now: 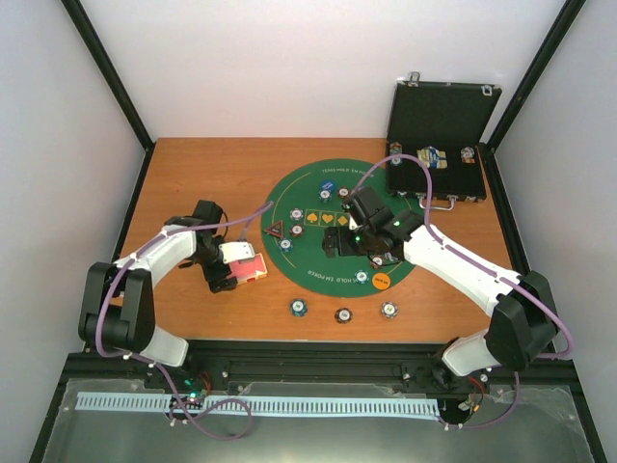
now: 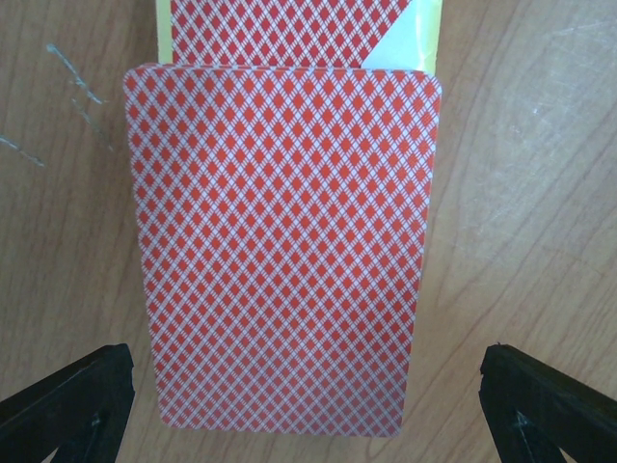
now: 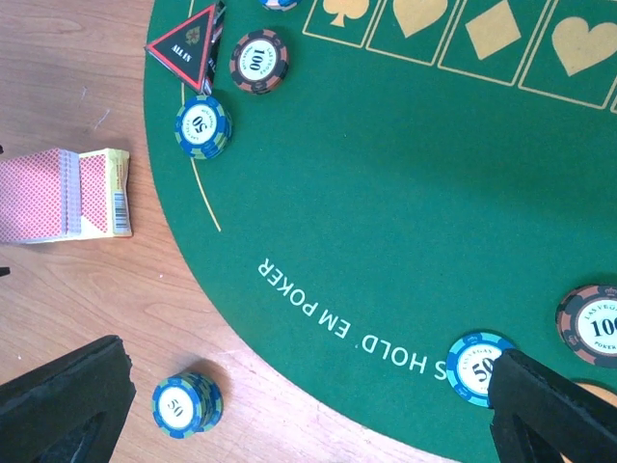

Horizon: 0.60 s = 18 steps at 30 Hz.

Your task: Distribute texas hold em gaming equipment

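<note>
Table [image 1: 193,174]: wood shows all round the green mat. The widest bare stretch is off the mat's far-left side, so that side gives the arms most room. Enclosure walls shut in the table on three sides.
Green mat [image 1: 308,188]: the landmark. Its near-left arc and lettering lie in the right wrist view. The felt there is bare, likely room for dealt cards.
Case [image 1: 439,111]: open at the mat's far-right rim; I cannot tell whether it overlaps the felt. Its raised lid would hinder a high right-arm sweep.
Right gripper [image 3: 304,415]: released, grasping nothing, hovering over the mat's middle.
Left gripper [image 2: 308,405]: released. Its fingers [image 2: 67,405] stand wide on either side of the deck and touch nothing visible.
Deck [image 2: 289,251]: red-backed cards flat on the wood just off the mat's left edge, seemingly slid partway out of a yellow-edged box [image 3: 104,188]. I judge the step in hand to be taking up cards to deal. The next move calls for lowering, closing squarely on the long edges and lifting without fanning the pile.
Triangle [image 3: 188,43]: on the mat's left rim, near the path from the deck.
Chips [image 1: 343,315]: three lie on the wood off the mat's near edge and others dot the felt. An orange disc [image 1: 380,283] sits at the near rim. Low sweeps risk nudging them.
</note>
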Tool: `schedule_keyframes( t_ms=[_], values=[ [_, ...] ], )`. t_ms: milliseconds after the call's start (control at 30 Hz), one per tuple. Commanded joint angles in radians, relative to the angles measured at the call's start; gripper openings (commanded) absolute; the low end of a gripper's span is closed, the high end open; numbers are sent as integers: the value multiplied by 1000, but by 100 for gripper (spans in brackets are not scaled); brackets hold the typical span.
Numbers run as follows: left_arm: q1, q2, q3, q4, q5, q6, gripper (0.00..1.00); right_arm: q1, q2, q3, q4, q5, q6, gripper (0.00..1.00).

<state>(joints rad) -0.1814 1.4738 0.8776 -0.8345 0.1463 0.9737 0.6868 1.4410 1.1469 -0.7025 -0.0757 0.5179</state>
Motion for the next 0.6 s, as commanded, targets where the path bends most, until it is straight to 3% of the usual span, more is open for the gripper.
schedule_keyframes(
  t_ms=[0, 567],
  values=[
    [-10, 23, -4, 8, 22, 22, 100, 9, -9, -18, 5, 6, 11, 100],
    [-10, 72, -36, 87, -74, 36, 100, 9, -13, -30, 2, 1, 13, 98]
  ],
)
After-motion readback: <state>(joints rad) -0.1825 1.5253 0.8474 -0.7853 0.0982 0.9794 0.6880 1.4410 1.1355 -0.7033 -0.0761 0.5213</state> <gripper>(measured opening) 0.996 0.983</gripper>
